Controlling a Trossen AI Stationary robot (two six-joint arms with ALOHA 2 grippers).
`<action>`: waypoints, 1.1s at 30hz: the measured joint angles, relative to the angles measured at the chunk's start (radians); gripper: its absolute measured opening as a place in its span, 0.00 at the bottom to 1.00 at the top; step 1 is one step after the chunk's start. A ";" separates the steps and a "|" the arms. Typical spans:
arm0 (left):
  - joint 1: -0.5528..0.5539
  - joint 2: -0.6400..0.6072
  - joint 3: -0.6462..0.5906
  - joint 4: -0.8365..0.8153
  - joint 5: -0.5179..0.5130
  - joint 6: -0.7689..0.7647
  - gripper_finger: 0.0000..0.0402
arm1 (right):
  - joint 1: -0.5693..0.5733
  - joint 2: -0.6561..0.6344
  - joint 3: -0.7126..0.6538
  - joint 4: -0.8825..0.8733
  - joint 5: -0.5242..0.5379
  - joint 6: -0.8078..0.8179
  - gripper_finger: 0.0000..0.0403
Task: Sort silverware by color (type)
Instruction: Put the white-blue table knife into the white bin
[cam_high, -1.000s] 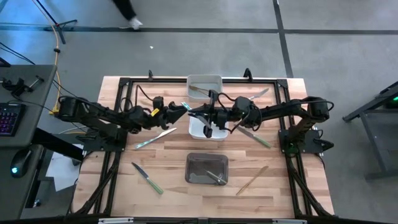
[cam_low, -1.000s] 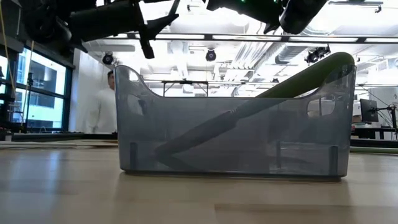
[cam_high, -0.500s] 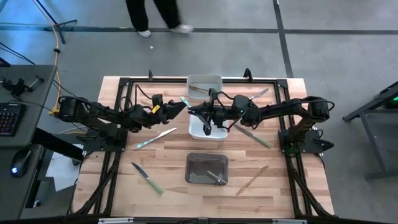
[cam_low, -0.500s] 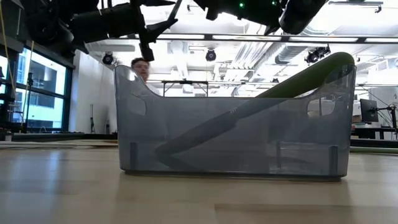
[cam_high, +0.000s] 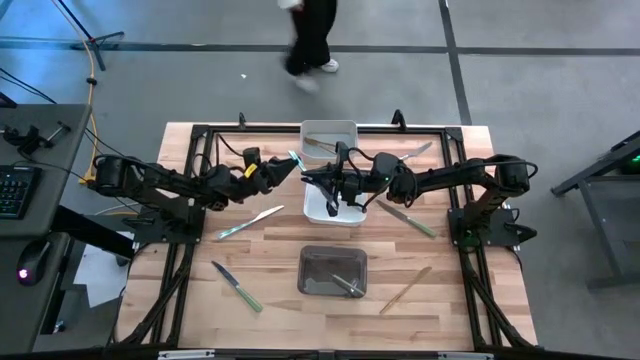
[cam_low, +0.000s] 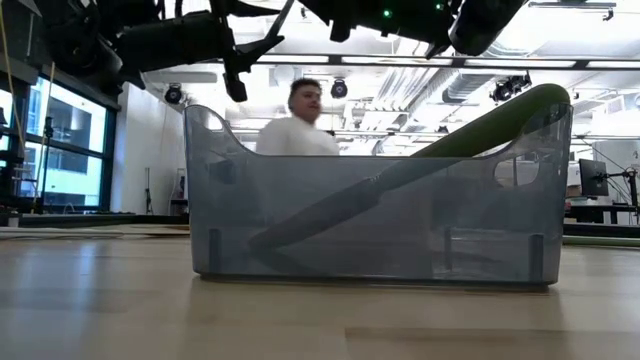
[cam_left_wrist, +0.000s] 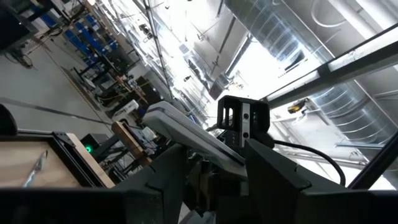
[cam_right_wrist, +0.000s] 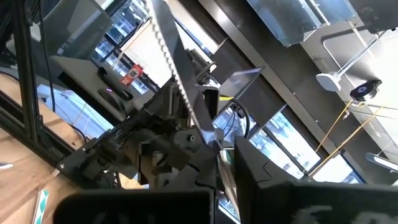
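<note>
My left gripper (cam_high: 283, 168) hovers left of the two white bins, part open near the light blue handle of the knife that my right gripper holds. In the left wrist view the pale handle (cam_left_wrist: 186, 130) shows past the open fingers. My right gripper (cam_high: 318, 181) is above the nearer white bin (cam_high: 345, 212), shut on a knife whose serrated blade (cam_right_wrist: 171, 59) points back away from the left arm. More silverware lies flat on the table: a pale knife (cam_high: 250, 221), two green handled knives (cam_high: 237, 286) (cam_high: 408, 220), a tan piece (cam_high: 405, 290), a fork (cam_high: 418, 152). My left gripper is part open and holds nothing yet. The handle's rounded free end (cam_left_wrist: 149, 113) is near its fingers, lifted clear of the table. My right gripper pinches the knife near its middle, where blade and handle meet. The blade runs back beside the gripper (cam_right_wrist: 267, 180), and the knife is clear of the table. The light blue handle sticks out past the fingers, toward the left gripper.
The far white bin (cam_high: 328, 128) holds a utensil. A grey bin (cam_high: 333, 252) near the table's near edge holds a green handled knife (cam_low: 480, 125) that leans on its rim. A dark frame borders the table. A person (cam_high: 312, 40) walks past the far side.
My left gripper has drawn a little toward the table's far edge. My right gripper has shifted slightly toward the left. The person behind the table has walked from left to right.
</note>
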 joint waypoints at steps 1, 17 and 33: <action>0.002 0.000 0.000 0.000 0.000 0.000 0.36 | 0.000 0.000 0.000 0.000 0.001 0.000 0.00; 0.022 -0.003 0.000 0.007 0.005 0.026 0.25 | 0.002 0.001 -0.002 -0.011 0.012 0.027 0.07; 0.045 -0.003 0.001 0.007 -0.023 0.052 0.25 | 0.008 0.002 -0.003 -0.019 0.233 0.161 0.10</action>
